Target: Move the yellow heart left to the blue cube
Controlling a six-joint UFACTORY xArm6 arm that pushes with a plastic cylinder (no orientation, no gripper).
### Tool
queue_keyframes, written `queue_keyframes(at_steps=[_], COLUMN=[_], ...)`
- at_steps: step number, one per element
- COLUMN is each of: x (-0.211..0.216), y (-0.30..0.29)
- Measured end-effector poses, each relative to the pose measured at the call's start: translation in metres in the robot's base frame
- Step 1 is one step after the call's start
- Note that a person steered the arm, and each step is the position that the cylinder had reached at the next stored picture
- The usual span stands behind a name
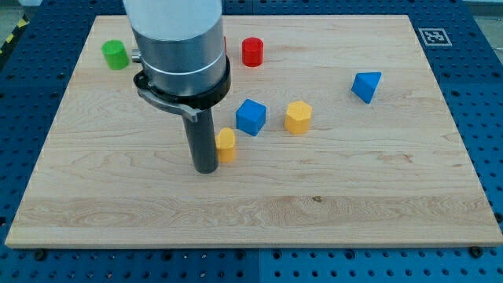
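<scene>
Yellow heart (226, 145) sits on the tabletop (377, 204), touching my tip (206, 168) on its right, just near-left of the blue cube (251, 116). No jaws, only a rod. Probably light, rigid, slippery; best pushed square on its side.

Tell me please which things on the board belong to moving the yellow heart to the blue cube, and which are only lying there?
Belong to the job:
- my tip, at the view's left of the small yellow block
- small yellow block, apparently the heart
- blue cube

Just lying about:
- green cylinder
- red cylinder
- yellow hexagonal block
- blue triangular block
</scene>
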State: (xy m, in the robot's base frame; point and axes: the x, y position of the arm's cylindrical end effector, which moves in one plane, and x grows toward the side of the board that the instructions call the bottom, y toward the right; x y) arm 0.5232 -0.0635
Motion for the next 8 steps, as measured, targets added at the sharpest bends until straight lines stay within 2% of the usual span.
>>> queue_keyframes(at_steps=[2, 5, 7, 8], x=[0.018, -0.015, 0.007, -0.004], y=[0.015, 0.008, 0.053, 0.058])
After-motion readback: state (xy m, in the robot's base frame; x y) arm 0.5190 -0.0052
